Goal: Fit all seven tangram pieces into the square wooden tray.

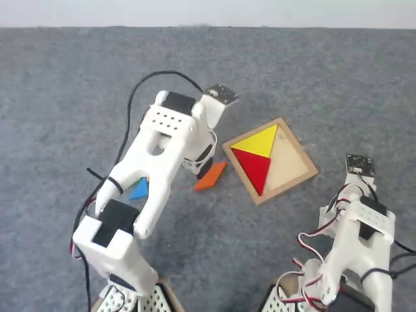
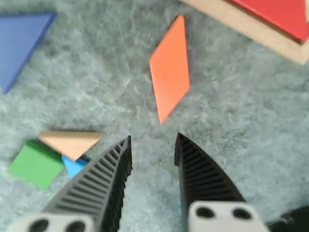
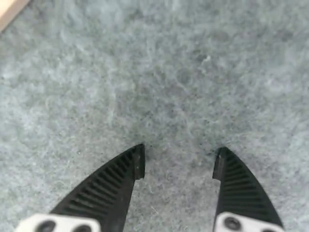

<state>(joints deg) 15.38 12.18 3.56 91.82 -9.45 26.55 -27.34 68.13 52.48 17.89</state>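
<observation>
Left arm above the loose pieces, right arm beside the tray. My left end effector [image 2: 153, 138] is spread and empty, its tips just short of the orange parallelogram [image 2: 170, 72], which lies flat on the surface [image 1: 325, 78] near the tray [image 1: 305, 170]. My right end effector [image 3: 180, 150] is also spread and empty, over bare surface. The yellow triangle [image 1: 257, 141] and red triangle [image 1: 255, 168] sit in the tray; five pieces lie outside it.

Hazards as I judge them:

(a) The parallelogram is thin and flush with a fuzzy surface, so the tips may ride over it or shove it instead of gripping its edges.

(b) A shoved piece could strike the tray rim, shift the tray and disturb the two seated triangles.

(c) A parallelogram is handed; if it is lying on the wrong face, it will not seat without a flip.

(d) The green square [image 2: 34, 163], tan triangle [image 2: 70, 141] and small blue piece [image 2: 73, 166] are bunched and touching, and I cannot tell whether they overlap; grasping one may drag its neighbours.

The blue triangle [image 2: 19, 38] lies apart from these.
</observation>
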